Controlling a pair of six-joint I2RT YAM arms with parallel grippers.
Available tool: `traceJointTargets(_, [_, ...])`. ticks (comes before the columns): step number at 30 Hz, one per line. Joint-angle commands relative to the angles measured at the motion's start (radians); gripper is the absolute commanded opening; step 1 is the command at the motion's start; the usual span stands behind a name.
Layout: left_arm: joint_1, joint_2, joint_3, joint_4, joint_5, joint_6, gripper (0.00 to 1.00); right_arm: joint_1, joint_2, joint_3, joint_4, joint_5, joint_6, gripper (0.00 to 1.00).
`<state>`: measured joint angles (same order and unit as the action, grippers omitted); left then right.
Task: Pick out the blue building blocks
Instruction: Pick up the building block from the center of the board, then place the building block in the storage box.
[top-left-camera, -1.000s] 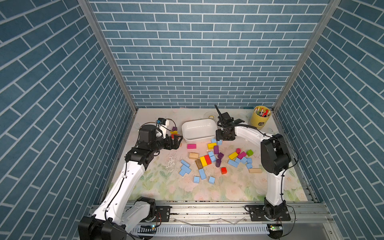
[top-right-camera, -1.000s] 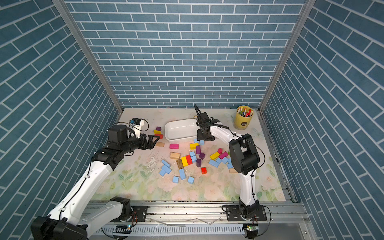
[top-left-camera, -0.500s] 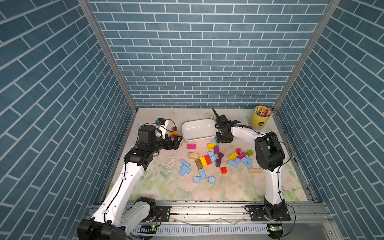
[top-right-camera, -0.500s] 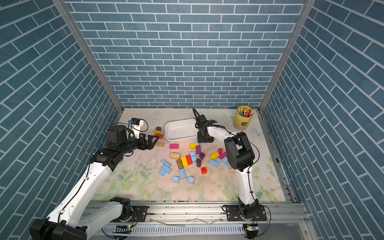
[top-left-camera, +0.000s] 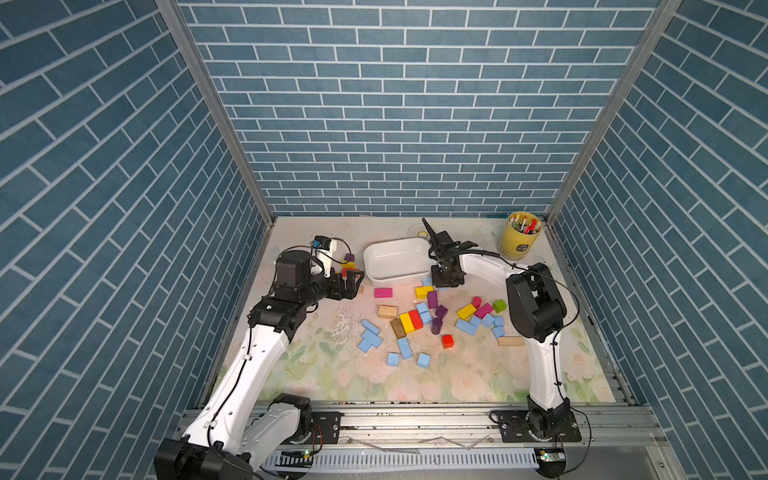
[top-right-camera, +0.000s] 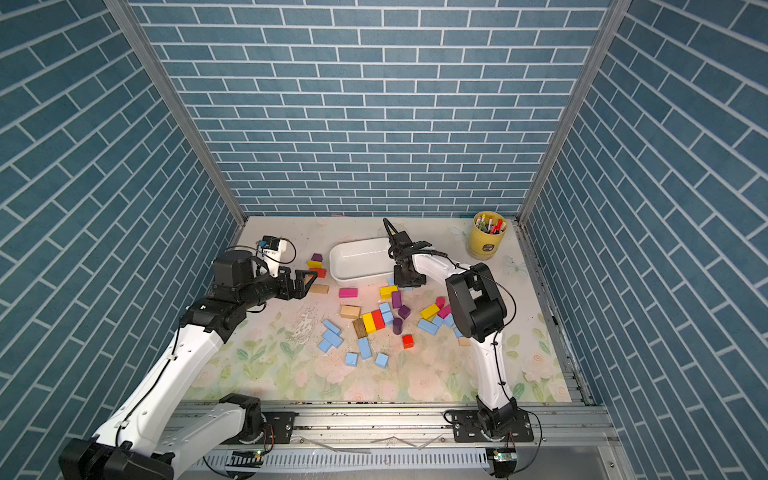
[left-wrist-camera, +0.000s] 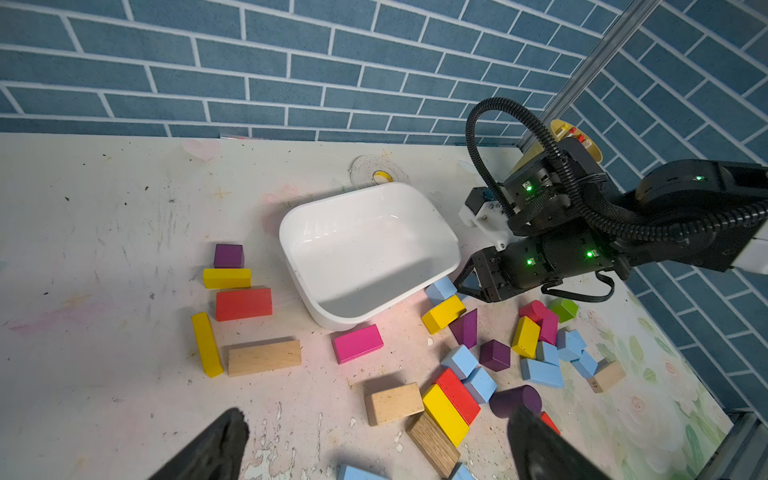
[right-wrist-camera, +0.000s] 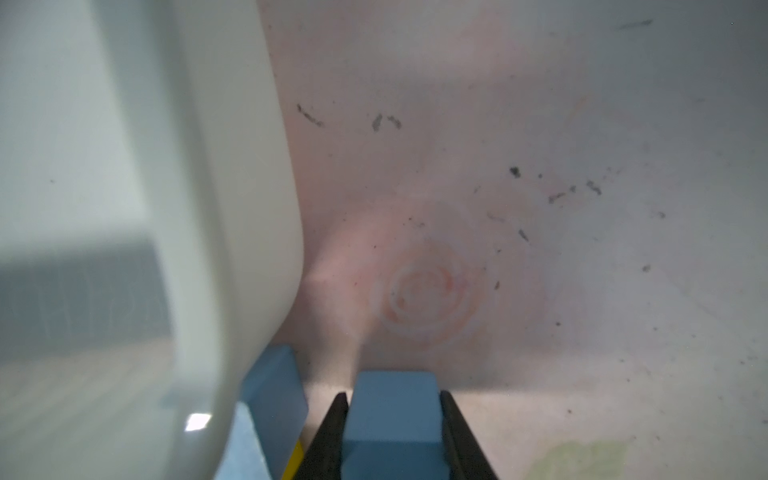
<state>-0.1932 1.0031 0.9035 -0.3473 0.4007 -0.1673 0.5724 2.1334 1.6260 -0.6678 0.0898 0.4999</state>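
Got it: the blue block (right-wrist-camera: 392, 419) is now pinched between the black fingers (right-wrist-camera: 326, 440) of the right gripper (right-wrist-camera: 393, 395). A moment ago those jaws stood half apart and a touch higher. Now they have come together on the block's two sides, and the wrist has dropped to the table (right-wrist-camera: 540, 208). The block sits right at the near corner of the white tray (right-wrist-camera: 241, 208), with a second blue block (right-wrist-camera: 274, 386) just beside it against the tray wall. It looks low here, probably not lifted yet, though I can't say for sure. So the grasp seems made, and I'd expect a lift and a short carry to follow. The tray shows empty in the left wrist view, so if it is the destination, this would be the first one sorted. The other blue blocks (top-left-camera: 374, 340) lie scattered mid-table among the yellow, red, purple and tan pieces in both top views. The right arm rises from the front rail to a high, sharply bent elbow. Its forearm reaches back and inward, and the wrist tips down at the tray's corner. The left gripper (top-right-camera: 306, 283) has not budged: it is level, pointing toward the tray from the left side, spread wide and carrying nothing.
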Motion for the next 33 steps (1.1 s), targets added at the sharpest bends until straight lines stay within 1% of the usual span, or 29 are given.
traceJointTargets(1, [-0.003, -0.015, -0.006, -0.016, -0.006, 0.012, 0.99, 0.006, -0.095, -0.003, -0.043, 0.040, 0.037, 0.05])
traceJointTargets(5, [-0.003, -0.015, -0.006, -0.016, -0.006, 0.012, 0.99, 0.006, -0.155, 0.010, -0.063, 0.059, 0.034, 0.03])
traceJointTargets(9, [-0.002, -0.017, -0.006, -0.015, -0.005, 0.014, 0.99, 0.006, -0.183, 0.059, -0.092, 0.060, 0.028, 0.03])
traceJointTargets(15, [-0.002, -0.022, -0.006, -0.016, -0.006, 0.014, 0.99, 0.007, -0.145, 0.208, -0.148, 0.050, -0.004, 0.02])
traceJointTargets(19, [-0.002, -0.028, -0.006, -0.016, -0.008, 0.015, 0.99, 0.011, -0.073, 0.329, -0.177, 0.030, -0.020, 0.02])
traceJointTargets(24, [-0.002, -0.033, -0.008, -0.018, -0.012, 0.017, 0.99, 0.016, 0.052, 0.516, -0.221, -0.009, -0.030, 0.03])
traceJointTargets(25, [-0.002, -0.034, -0.008, -0.019, -0.014, 0.017, 0.99, 0.018, 0.102, 0.549, -0.227, -0.014, -0.033, 0.03])
traceJointTargets(33, [-0.002, -0.044, -0.011, -0.019, -0.019, 0.020, 0.99, 0.020, 0.332, 0.842, -0.296, -0.043, -0.041, 0.07])
